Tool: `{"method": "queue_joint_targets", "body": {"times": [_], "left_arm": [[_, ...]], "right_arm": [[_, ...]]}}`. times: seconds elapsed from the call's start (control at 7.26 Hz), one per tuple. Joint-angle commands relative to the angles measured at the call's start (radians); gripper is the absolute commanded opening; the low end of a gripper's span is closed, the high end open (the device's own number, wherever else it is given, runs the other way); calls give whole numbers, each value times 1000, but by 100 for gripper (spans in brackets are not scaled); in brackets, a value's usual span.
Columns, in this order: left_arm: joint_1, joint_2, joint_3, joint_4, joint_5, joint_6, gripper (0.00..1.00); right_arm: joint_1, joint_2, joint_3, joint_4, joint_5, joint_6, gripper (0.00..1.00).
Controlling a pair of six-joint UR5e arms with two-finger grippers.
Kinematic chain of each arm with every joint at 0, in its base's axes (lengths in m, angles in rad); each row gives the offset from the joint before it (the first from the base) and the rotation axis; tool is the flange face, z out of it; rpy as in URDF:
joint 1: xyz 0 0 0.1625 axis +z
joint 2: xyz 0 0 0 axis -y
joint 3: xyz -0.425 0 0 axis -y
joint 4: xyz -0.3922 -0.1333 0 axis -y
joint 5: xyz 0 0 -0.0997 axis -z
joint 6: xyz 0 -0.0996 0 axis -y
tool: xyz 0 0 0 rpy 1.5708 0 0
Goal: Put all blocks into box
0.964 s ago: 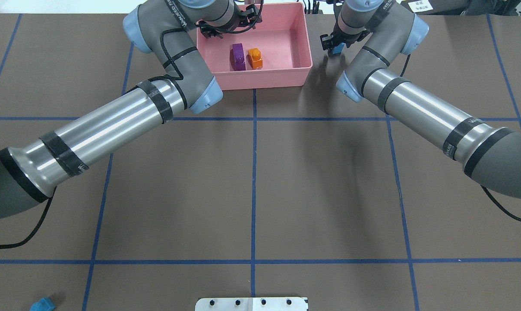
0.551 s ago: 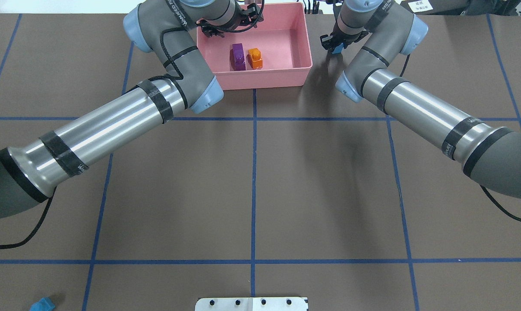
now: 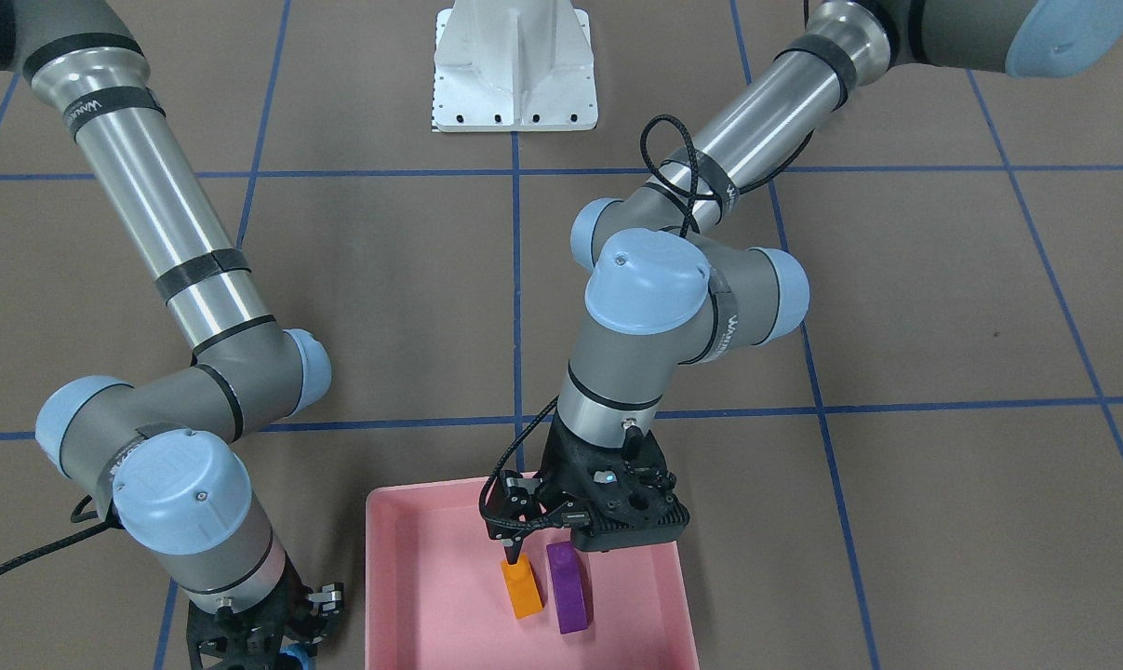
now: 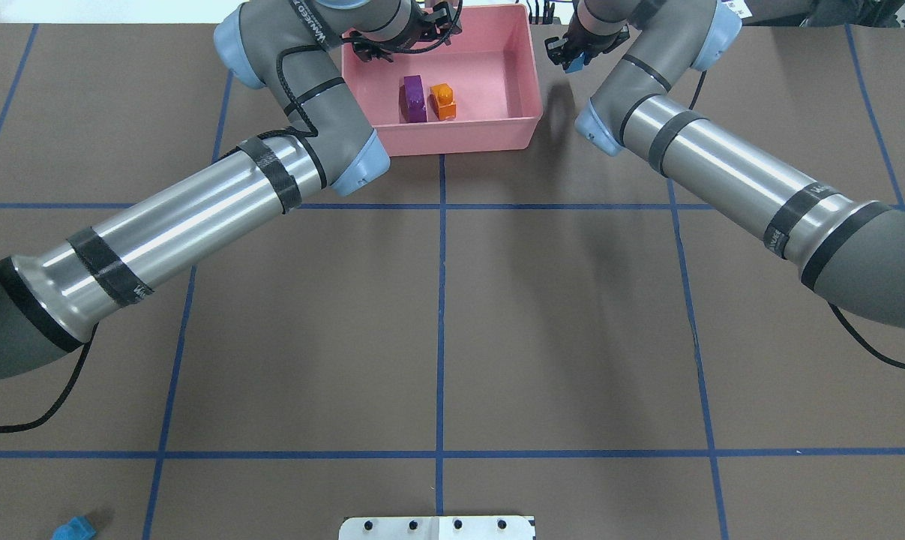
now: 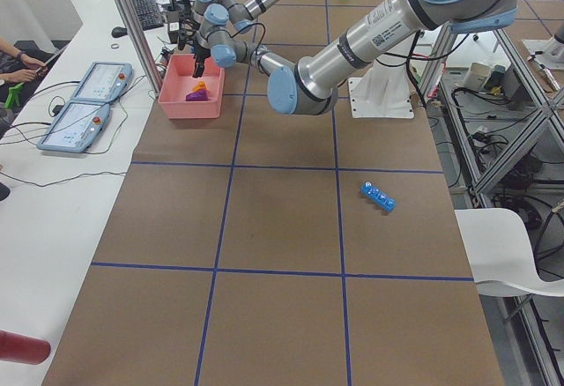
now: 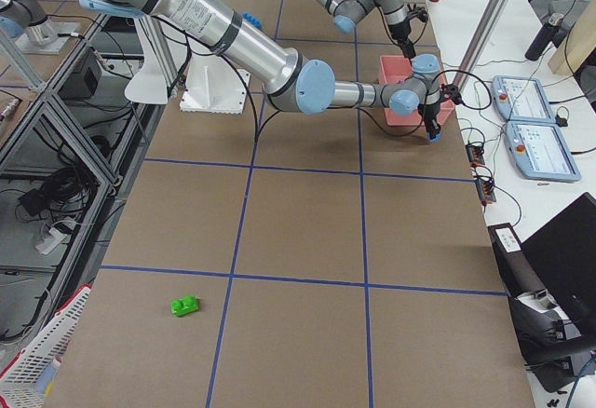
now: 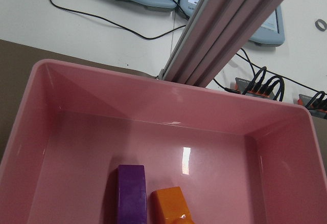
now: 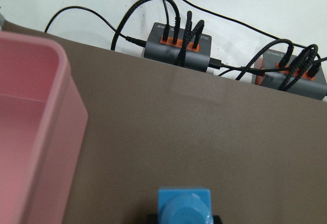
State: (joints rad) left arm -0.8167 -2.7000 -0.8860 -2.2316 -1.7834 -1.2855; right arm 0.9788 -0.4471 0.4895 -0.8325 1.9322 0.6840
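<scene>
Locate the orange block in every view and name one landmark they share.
Front-facing: orange block low centre, in the pink box.
Overhead: top centre, right of the purple block.
Exterior left: upper left, tiny, in the box.
Exterior right: cannot make it out.
Left wrist: bottom edge, beside the purple block.
Right wrist: not in it.
Shared landmark: the pink box, visible in all six.

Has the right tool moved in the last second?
Yes. The right tool, holding the blue cube, moved away from the robot alongside the box.
</scene>
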Motion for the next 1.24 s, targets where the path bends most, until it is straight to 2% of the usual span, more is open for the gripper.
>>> {"method": "queue_joint_targets", "body": {"times": [0.0,0.14,0.28,0.41,0.55,0.69,0.83,0.96,1.1], "left_arm": [[-9,6,-103,102,-89,0,100],[-15,11,-160,160,-102,0,100],[-28,63,-225,208,-134,11,100],[-68,150,-349,299,-190,76,100],[-96,254,-525,452,-227,192,100],[-98,387,-739,613,-232,321,100],[-99,528,-934,738,-232,427,100],[-99,678,-1075,765,-232,495,100],[-101,798,-1169,765,-232,533,100]], "right_arm": [[130,5,135,-125,202,-32,0],[167,8,252,-302,246,-75,0],[167,21,326,-398,254,-66,0],[137,34,327,-398,252,-32,0],[100,53,322,-387,234,-5,0],[52,60,322,-366,175,2,0],[8,61,299,-288,101,58,0],[-38,61,249,-195,35,90,0],[-81,61,219,-156,-28,91,0]]}}
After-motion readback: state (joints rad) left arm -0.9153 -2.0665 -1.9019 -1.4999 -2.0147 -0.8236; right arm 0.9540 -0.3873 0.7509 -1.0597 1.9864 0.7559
